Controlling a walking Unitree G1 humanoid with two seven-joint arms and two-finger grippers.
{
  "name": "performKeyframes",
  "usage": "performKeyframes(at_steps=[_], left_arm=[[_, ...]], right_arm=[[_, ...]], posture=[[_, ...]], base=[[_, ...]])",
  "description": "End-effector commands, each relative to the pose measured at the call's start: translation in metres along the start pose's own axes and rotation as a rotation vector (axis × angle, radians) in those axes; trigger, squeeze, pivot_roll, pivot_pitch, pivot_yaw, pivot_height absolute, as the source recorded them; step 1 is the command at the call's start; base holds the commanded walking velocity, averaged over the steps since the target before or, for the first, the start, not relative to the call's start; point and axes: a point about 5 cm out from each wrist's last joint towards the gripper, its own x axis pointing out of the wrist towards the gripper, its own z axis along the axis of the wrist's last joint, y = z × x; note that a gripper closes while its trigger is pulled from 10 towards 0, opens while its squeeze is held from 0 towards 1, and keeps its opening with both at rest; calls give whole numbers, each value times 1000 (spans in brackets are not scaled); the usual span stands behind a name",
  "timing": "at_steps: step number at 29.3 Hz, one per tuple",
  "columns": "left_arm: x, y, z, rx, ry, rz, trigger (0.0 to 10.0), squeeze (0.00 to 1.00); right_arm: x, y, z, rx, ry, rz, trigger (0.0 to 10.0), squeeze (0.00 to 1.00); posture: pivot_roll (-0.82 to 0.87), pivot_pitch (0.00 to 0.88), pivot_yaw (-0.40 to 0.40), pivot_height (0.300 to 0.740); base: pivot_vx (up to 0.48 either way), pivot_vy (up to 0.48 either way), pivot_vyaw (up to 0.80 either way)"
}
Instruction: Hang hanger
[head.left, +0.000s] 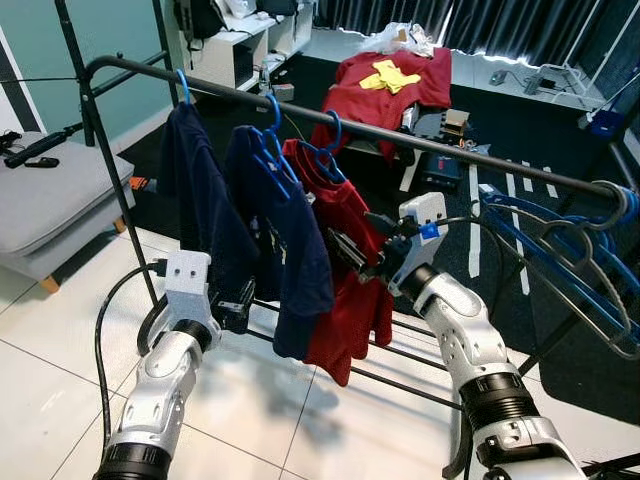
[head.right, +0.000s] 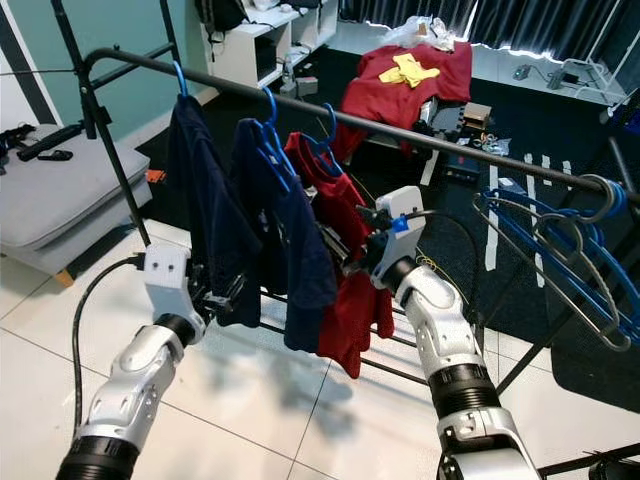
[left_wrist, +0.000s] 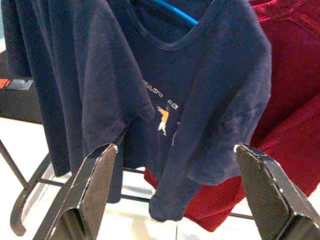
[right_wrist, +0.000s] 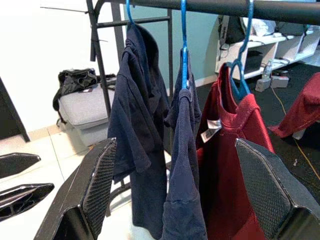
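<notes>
1. The clothes rail (head.left: 420, 139) carries three blue hangers hooked over it, each with a shirt: a navy shirt (head.left: 200, 210) nearest the rack's end post, a second navy shirt (head.left: 285, 250) in the middle, and a red shirt (head.left: 345, 270) beside it.
2. The red shirt's hanger (head.left: 328, 150) sits with its hook over the rail; the task's thing appears hung.
3. A bunch of bare blue and grey hangers (head.left: 570, 265) hangs at the far right end of the rail, well apart from the shirts.
4. The left gripper (head.left: 238, 303) is low, beside the hem of the middle navy shirt, fingers spread wide and empty.
5. The right gripper (head.left: 350, 255) is at the red shirt's flank, fingers apart, clamping nothing.
6. Handling judgement: hanger and shirt together look light; the cloth is soft and will slip or bunch if pinched. The stiff hanger shoulder or the neck below the hook is the sounder hold.
7. Writing: the middle navy shirt bears a small chest print with lettering, too small to read. A white neck label (right_wrist: 211, 131) shows inside the red shirt; its text is illegible.
</notes>
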Motion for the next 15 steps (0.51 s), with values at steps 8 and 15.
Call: performKeyframes(at_steps=[8,15], left_arm=[[-2,-3,-4,6,17,-3,10000,0],[-3,-9,-4,38,14,-29,10000,0]], right_arm=[[6,-5,10,-13,-34,-10,10000,1000],[4,-15,17,-24,-50,-29,10000,1000]], posture=[[68,39,-57,740],[75,57,-54,740]], base=[[0,0,0],[0,0,0]])
